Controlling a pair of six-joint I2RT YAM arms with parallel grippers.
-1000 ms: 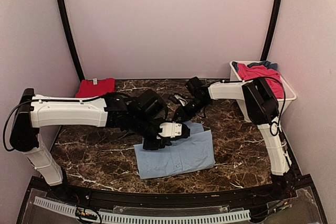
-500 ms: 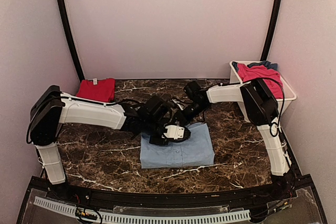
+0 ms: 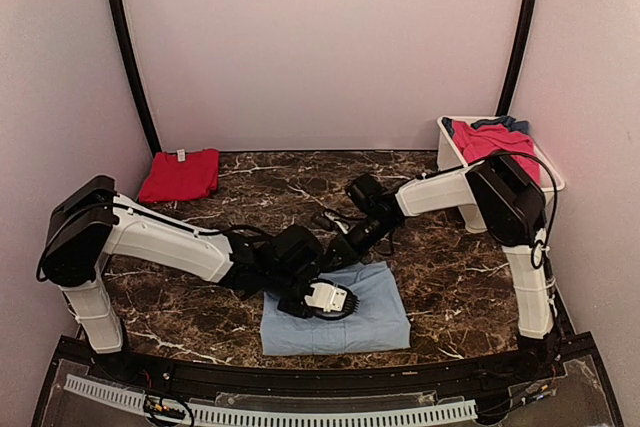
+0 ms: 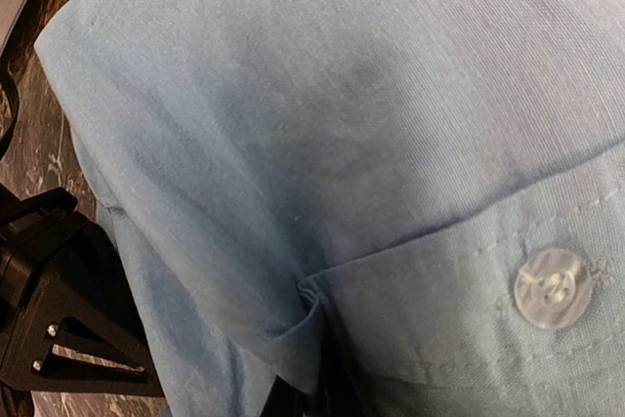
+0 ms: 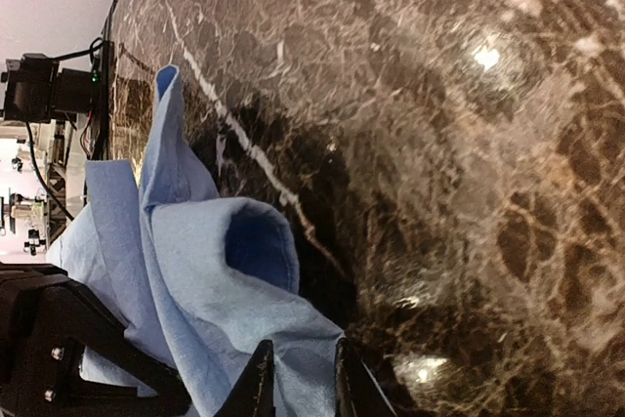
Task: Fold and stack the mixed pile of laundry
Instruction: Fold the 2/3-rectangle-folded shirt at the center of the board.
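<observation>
The light-blue shirt (image 3: 370, 317) lies as a flat, roughly rectangular packet at the lower centre of the top view, on the dark brown, white-veined marble worktop (image 3: 450, 267). The left pincer (image 3: 327, 299) rests on its left half. The right pincer (image 3: 336, 247) meets its upper edge. A folded red piece (image 3: 180, 175) sits at upper left, well apart. At upper right a white plastic tub (image 3: 447, 144) holds a pink-red piece (image 3: 490, 139) and a darker blue piece (image 3: 516, 125).

Only the left wrist view shows the shirt's fine weave, a stitched hem and a clear round button (image 4: 552, 287). The cloth puckers toward the bottom edge, where the left pincer is closed on it, its tips hidden.

Only the right wrist view shows a rolled, tube-like fold of the shirt standing up off the glossy stone. At the bottom of the frame the right pincer (image 5: 301, 388), slightly open, has the cloth's edge between its dark fingers (image 5: 258, 383).
</observation>
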